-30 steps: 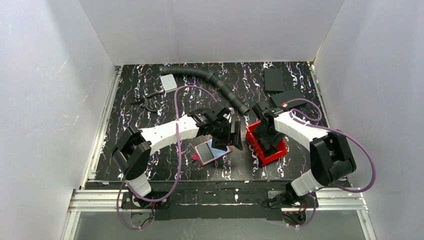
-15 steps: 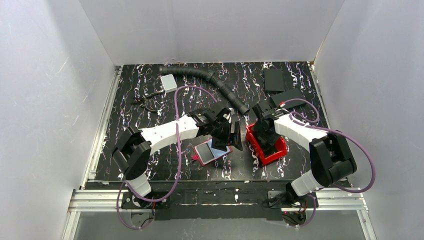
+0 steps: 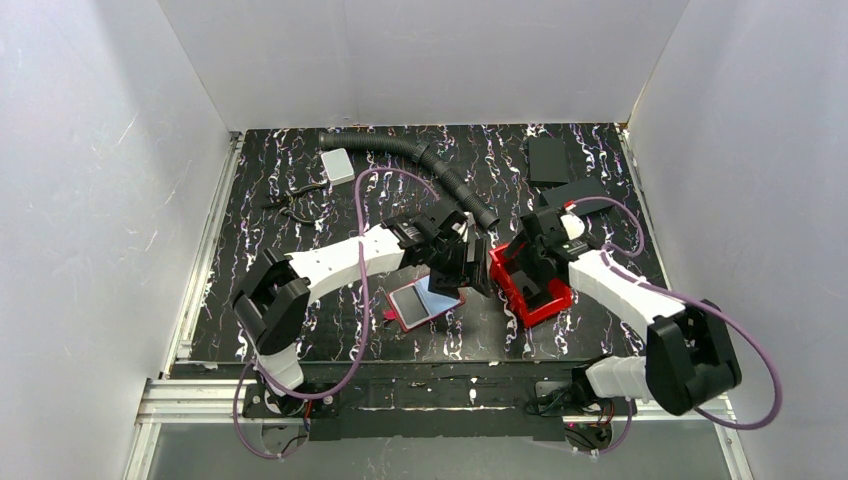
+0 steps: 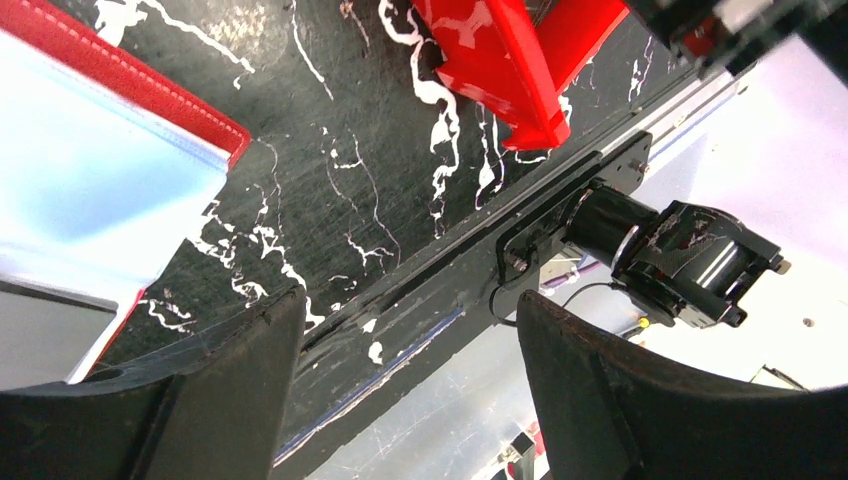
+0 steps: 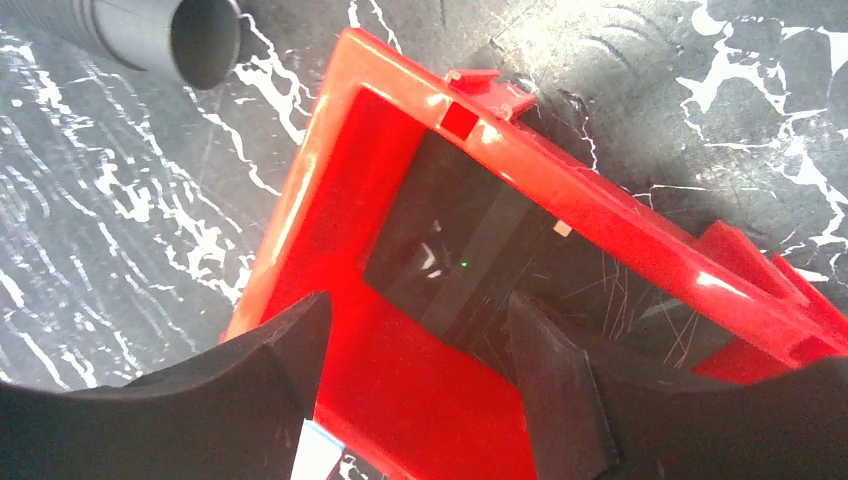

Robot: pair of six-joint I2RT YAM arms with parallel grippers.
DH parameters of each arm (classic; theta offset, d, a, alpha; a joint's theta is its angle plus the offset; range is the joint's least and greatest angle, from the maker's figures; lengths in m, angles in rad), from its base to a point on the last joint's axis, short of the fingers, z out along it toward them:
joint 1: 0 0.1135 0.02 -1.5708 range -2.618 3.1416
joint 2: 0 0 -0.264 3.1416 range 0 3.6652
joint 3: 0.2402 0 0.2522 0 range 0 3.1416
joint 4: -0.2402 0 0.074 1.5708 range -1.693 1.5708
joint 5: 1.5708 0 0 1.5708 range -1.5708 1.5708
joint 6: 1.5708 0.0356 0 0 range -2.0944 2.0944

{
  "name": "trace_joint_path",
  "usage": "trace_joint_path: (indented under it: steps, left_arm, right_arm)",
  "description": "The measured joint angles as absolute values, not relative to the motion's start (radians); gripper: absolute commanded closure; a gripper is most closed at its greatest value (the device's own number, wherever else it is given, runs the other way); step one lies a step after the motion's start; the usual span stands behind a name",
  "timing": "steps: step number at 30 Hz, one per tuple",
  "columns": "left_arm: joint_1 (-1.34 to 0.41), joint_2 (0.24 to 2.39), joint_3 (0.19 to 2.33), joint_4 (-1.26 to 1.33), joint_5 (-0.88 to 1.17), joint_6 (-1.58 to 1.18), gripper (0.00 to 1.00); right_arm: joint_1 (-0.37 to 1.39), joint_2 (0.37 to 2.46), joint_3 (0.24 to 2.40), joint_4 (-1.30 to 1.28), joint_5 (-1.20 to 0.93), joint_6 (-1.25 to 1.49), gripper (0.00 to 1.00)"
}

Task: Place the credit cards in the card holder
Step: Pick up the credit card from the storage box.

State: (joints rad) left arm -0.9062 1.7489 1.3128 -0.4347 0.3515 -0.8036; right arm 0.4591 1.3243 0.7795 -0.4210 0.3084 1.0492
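One red card holder lies open and flat on the marbled black table. It is the thing nearest the arm bases, at about 6 o'clock from the table's middle. In the overhead view its long axis runs from 8 o'clock to 2 o'clock. Its 2 o'clock half has a pale blue inner lining.

Just past that end hangs the left pincer. Its wrist view shows the jaws spread wide with nothing between them and bare table below.

A red bin stands just beside the holder, at its 3 o'clock. The right pincer hovers over the bin, its jaws likewise wide apart and empty. A black slab lies flat on the bin floor beneath them. Whether the fingertips touch the bin's walls I cannot tell.

Farther back, a corrugated hose runs from 11 o'clock towards the bin, its open end near the bin's far corner. Two black slabs sit at 1 o'clock. A grey-white card lies at 11 o'clock, beside the hose's far end and well apart from the holder.
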Motion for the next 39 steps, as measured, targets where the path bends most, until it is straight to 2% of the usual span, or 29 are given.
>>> trace_joint_path:
  steps: [3,12,21,26,39]
  left_arm:
    - [-0.906,1.778,1.345,-0.434,0.355,-0.804,0.24]
    - [-0.906,1.871,1.416,-0.420,0.359,-0.831,0.22]
    - [-0.907,1.904,1.436,-0.403,0.378,-0.855,0.22]
    - [-0.906,1.904,1.436,-0.403,0.381,-0.856,0.22]
    - [-0.906,1.904,1.435,-0.405,0.382,-0.857,0.23]
  right_arm:
    - [0.455,1.267,0.754,-0.403,0.303,1.044,0.27]
    - [0.452,1.250,0.749,-0.559,0.316,1.087,0.17]
    - [0.452,1.256,0.716,-0.575,0.311,1.095,0.14]
    - [0.452,1.259,0.692,-0.531,0.307,1.095,0.16]
    - [0.446,1.265,0.672,-0.414,0.285,1.101,0.29]
